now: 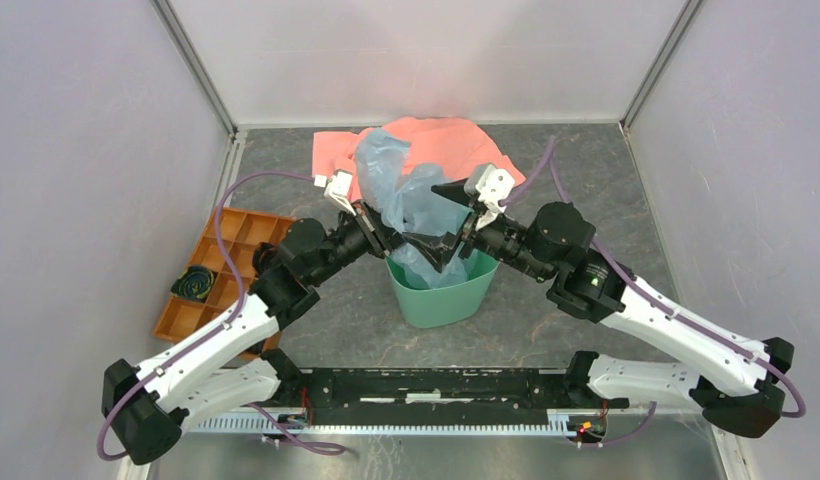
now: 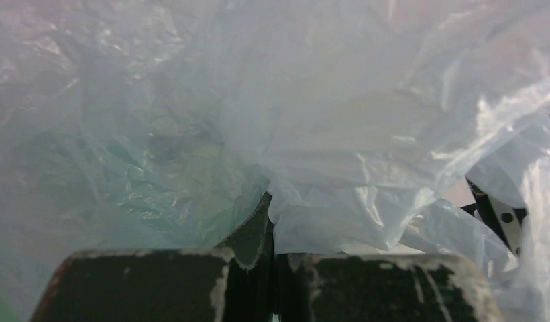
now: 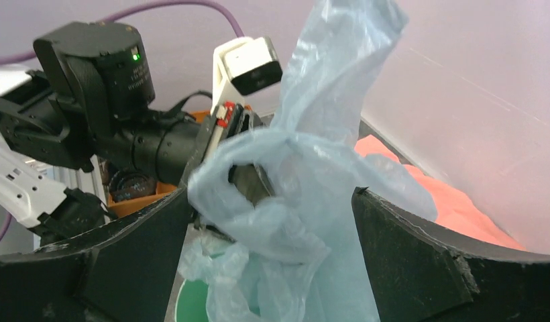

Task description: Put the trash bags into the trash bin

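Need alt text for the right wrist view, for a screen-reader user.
A crinkly pale blue trash bag hangs between the wide-open fingers of the right gripper, pinched from behind by the shut left gripper. The rim of the green trash bin shows just below the bag, and a salmon-pink cloth lies at right.

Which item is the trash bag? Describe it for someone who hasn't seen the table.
Find the green plastic bin in the middle of the grey table. Rising out of it is a crinkly translucent pale blue plastic film bag. Unlike the opaque salmon-pink cloth lying behind it, it is see-through and shiny.
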Robot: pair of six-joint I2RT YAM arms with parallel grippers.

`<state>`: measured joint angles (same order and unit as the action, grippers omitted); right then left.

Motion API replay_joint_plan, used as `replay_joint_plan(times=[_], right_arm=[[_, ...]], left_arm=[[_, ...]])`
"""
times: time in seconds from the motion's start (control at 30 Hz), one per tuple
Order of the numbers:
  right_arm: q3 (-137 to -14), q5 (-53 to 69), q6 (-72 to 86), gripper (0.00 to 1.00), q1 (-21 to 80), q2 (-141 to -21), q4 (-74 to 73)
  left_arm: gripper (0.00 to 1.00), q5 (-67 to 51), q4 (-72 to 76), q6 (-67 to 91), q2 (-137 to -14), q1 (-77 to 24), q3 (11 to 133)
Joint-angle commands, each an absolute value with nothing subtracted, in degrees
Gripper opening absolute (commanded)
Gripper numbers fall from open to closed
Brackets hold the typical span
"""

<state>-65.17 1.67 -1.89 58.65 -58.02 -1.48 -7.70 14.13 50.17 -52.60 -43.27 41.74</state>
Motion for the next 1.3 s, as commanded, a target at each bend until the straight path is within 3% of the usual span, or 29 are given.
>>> replay_joint_plan(times=[0.0, 0.1, 0.2, 0.27, 0.3, 0.37, 0.4, 0.57, 0.63, 0.73, 0.83, 1.0, 1.03, 1.07, 1.17, 1.2, 1.27], right_arm=[[-67.62, 2.37, -0.78, 0.98, 58.82, -59.55, 3.39], [-67.29, 0.79, -0.92, 0.97, 58.73, -60.99, 5.41], [-67.44, -1.21, -0.16, 0.79, 58.79, -62.46, 8.16], [-67.69, -0.56, 1.31, 0.74, 58.82, -63.46, 9.15], [-67.69, -0.14, 1.65, 0.75, 58.80, -63.73, 9.40], [-67.42, 4.28, 1.09, 0.95, 58.73, -64.06, 9.38], [-66.97, 5.52, 0.79, 0.98, 58.78, -64.05, 9.52], [-66.00, 9.21, -3.43, 0.98, 58.75, -64.38, 9.54], [-66.67, 3.93, -4.39, 0.98, 58.79, -64.64, 7.93], [-67.34, -5.64, -4.76, 0.89, 58.71, -64.85, 5.92], [-66.93, -4.62, -6.00, 0.98, 58.79, -64.71, 5.36], [-62.79, -3.62, -4.77, 0.98, 58.79, -63.84, 10.03], [-62.09, -4.63, -4.13, 0.92, 58.78, -63.60, 11.20], [-61.50, -6.09, -3.47, 0.79, 58.84, -63.28, 12.28], [-60.07, -8.50, -2.72, 0.27, 58.82, -61.70, 14.72], [-59.86, -8.58, -2.80, 0.05, 58.75, -61.26, 14.81], [-61.11, -7.08, -3.33, 0.01, 58.79, -60.28, 12.17]], left_arm=[[0.06, -7.94, 14.06, 52.21, -52.78, -43.42, 44.73], [0.06, -8.08, 14.04, 52.21, -52.71, -43.42, 44.69], [0.06, -7.75, 13.98, 52.38, -52.65, -43.40, 44.31], [0.06, -7.64, 13.78, 52.30, -52.53, -43.42, 44.39], [0.06, -7.54, 13.53, 52.25, -52.37, -43.42, 44.43], [0.06, -6.94, 12.62, 51.86, -52.11, -43.40, 44.68], [0.06, -6.68, 12.12, 51.67, -51.81, -43.42, 44.79], [0.07, -6.17, 11.32, 51.72, -51.61, -43.42, 45.30], [0.08, -6.29, 11.34, 51.77, -51.59, -43.42, 45.35], [0.09, -6.50, 11.29, 51.77, -51.27, -43.42, 45.41], [0.10, -5.74, 10.28, 51.24, -50.59, -43.42, 45.42], [0.11, -5.41, 9.74, 50.60, -50.25, -43.40, 45.44], [0.13, -6.15, 10.20, 50.33, -50.43, -43.42, 45.53], [0.20, -7.32, 10.60, 49.34, -50.66, -43.42, 45.85], [0.36, -10.92, 5.33, 42.57, -50.84, -43.42, 49.28], [0.41, -10.70, 1.71, 39.98, -50.60, -43.42, 50.92], [0.59, -9.20, -4.41, 35.75, -49.28, -43.40, 53.20]])
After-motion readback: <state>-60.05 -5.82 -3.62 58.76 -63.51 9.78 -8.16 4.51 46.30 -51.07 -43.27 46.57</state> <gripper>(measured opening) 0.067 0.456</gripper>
